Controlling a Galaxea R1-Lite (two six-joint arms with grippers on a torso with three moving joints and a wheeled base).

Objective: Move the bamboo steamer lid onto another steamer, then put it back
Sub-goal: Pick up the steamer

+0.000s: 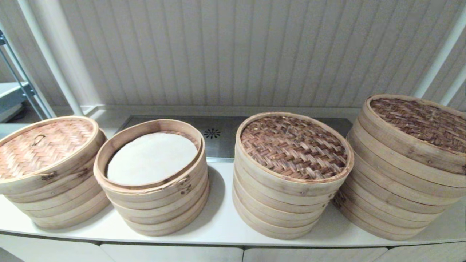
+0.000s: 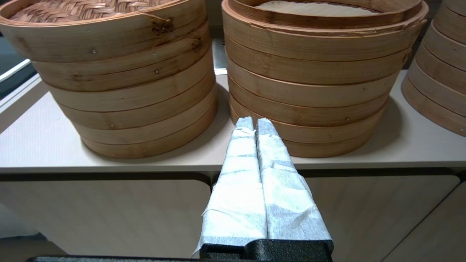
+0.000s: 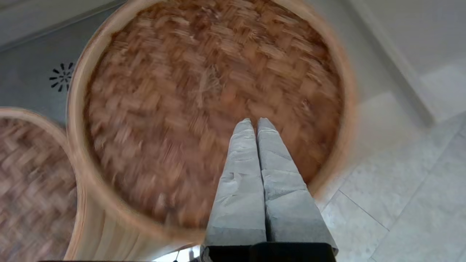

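Note:
Four bamboo steamer stacks stand in a row on the white counter (image 1: 222, 218). The far-left stack carries a light woven lid (image 1: 40, 145) with a small loop handle. The second stack (image 1: 153, 182) is open, with a white liner inside. The third stack (image 1: 293, 147) and the far-right stack (image 1: 422, 120) have dark woven tops. Neither gripper shows in the head view. My left gripper (image 2: 254, 122) is shut and empty, low in front of the counter edge, facing the gap between the lidded stack (image 2: 120, 83) and the open stack (image 2: 313, 83). My right gripper (image 3: 255, 122) is shut and empty above a dark woven top (image 3: 211, 102).
A steel drain panel (image 1: 214, 133) lies behind the stacks, below the ribbed wall. A metal rack (image 1: 18, 87) stands at the far left. In the right wrist view a second woven top (image 3: 32, 174) sits beside the first, and tiled floor (image 3: 411, 189) shows past the counter.

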